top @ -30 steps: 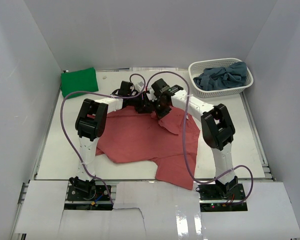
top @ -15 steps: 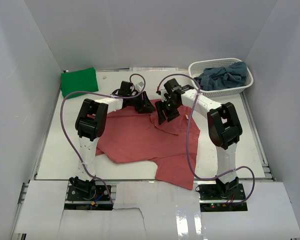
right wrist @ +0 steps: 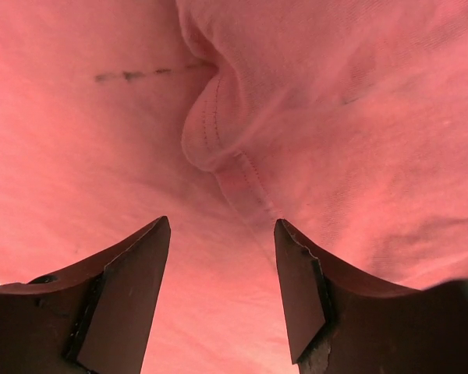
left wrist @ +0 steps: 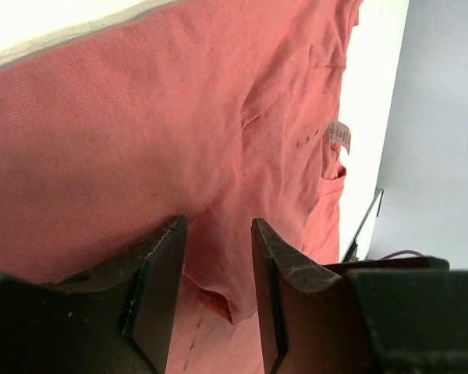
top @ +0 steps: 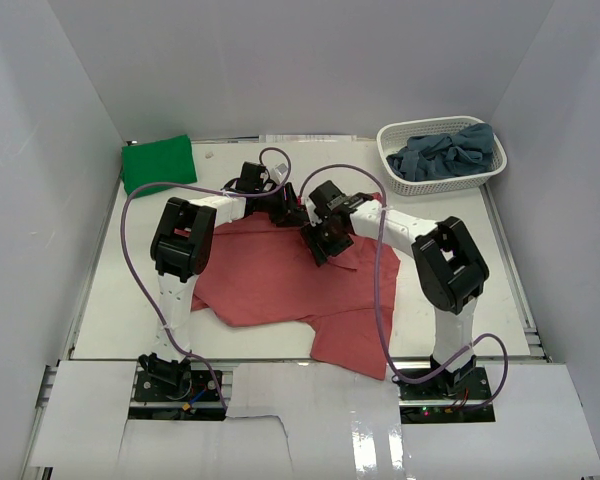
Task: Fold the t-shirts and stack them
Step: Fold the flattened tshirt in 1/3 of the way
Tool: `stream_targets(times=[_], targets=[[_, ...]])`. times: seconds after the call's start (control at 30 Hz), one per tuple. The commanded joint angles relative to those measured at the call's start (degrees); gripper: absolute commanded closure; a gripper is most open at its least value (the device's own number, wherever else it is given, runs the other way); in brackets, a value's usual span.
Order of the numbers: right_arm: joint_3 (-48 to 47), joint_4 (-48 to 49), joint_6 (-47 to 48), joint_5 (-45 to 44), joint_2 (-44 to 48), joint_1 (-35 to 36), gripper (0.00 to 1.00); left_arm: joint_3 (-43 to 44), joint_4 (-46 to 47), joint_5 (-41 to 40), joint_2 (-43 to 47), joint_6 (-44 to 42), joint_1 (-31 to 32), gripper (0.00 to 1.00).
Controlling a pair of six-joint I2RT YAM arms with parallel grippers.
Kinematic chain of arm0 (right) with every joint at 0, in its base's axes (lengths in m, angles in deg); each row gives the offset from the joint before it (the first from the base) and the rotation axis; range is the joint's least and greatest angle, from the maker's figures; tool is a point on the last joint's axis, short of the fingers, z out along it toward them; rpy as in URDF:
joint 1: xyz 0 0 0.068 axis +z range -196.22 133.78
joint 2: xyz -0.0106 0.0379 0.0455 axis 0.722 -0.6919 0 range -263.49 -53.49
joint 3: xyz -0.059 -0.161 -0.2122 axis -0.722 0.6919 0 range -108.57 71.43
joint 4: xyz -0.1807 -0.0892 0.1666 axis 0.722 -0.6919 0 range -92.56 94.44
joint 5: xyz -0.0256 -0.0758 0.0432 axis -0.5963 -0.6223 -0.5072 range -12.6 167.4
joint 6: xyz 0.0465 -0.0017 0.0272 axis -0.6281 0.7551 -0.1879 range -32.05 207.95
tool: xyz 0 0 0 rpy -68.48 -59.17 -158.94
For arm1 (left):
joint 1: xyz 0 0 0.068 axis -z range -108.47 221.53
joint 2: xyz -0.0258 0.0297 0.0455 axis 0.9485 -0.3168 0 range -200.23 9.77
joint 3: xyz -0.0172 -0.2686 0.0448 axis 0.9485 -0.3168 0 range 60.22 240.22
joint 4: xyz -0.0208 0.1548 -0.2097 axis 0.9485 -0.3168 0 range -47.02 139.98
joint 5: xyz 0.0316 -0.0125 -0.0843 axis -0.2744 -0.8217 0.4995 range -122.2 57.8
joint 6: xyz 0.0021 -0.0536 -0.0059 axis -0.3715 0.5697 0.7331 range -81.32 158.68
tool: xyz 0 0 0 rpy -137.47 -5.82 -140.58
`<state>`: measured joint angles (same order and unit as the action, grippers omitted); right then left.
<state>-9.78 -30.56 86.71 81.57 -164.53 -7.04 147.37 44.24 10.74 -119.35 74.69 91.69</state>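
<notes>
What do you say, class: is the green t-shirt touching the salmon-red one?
Apart. The top view shows bare table between the folded green t-shirt and the spread salmon-red t-shirt.

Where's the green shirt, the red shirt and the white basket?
green shirt point(top: 158, 163): top view, middle of the folded cloth.
red shirt point(top: 270, 280): top view, the flat middle part.
white basket point(top: 420, 184): top view, its front wall.

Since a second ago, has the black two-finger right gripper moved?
Yes. The right gripper has drawn nearer, away from the white plastic lattice basket.
</notes>
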Motion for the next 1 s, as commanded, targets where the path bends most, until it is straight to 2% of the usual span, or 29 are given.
stream_targets(times=[0.0, 0.1, 0.37, 0.73, 0.97], targets=[[0.61, 4.06, 2.97, -7.55, 3.64, 3.18, 0.38, -0.32, -0.68, 1.1, 1.77, -0.68, 0.32, 0.5], [1.31, 7.21, 5.27, -14.33, 4.43, 6.25, 0.39, -0.32, -0.77, 0.92, 1.86, -0.77, 0.32, 0.5], [0.53, 12.77, 10.2, -20.42, 5.06, 11.62, 0.39, 0.38, -1.56, 0.74, 1.68, -1.2, 0.32, 0.5], [-6.85, 10.92, 12.22, -24.64, -3.12, 12.06, 0.43, 0.74, -2.0, 0.92, 1.41, -1.38, 0.32, 0.5], [-12.74, 9.43, 12.22, -24.47, -7.69, 10.4, 0.51, 0.3, -2.0, 0.74, 1.5, -1.56, 0.32, 0.5]])
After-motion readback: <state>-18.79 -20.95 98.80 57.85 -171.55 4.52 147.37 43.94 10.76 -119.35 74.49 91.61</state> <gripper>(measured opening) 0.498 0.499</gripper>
